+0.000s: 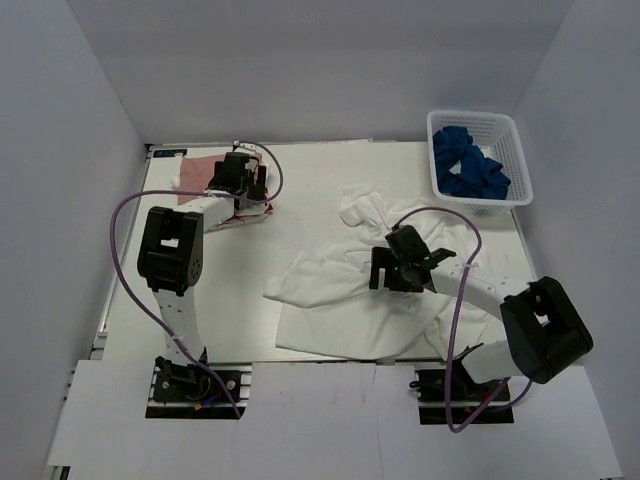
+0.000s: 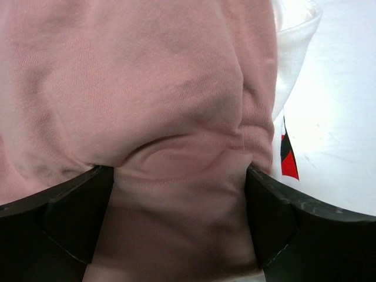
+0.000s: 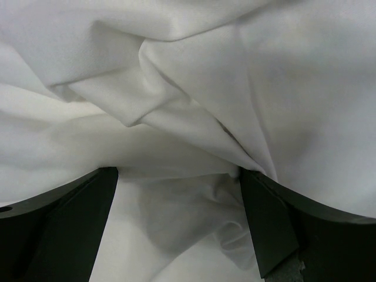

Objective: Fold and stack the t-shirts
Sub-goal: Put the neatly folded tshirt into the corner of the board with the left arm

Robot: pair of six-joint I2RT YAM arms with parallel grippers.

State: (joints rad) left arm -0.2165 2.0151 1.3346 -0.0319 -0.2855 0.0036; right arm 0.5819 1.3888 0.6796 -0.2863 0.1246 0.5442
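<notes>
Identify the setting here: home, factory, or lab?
Most likely a lab data-collection cell, not a home: plain white walls box in a white table, the left arm and right arm are bolted at its near edge, and a white tee lies crumpled as a prop.
</notes>
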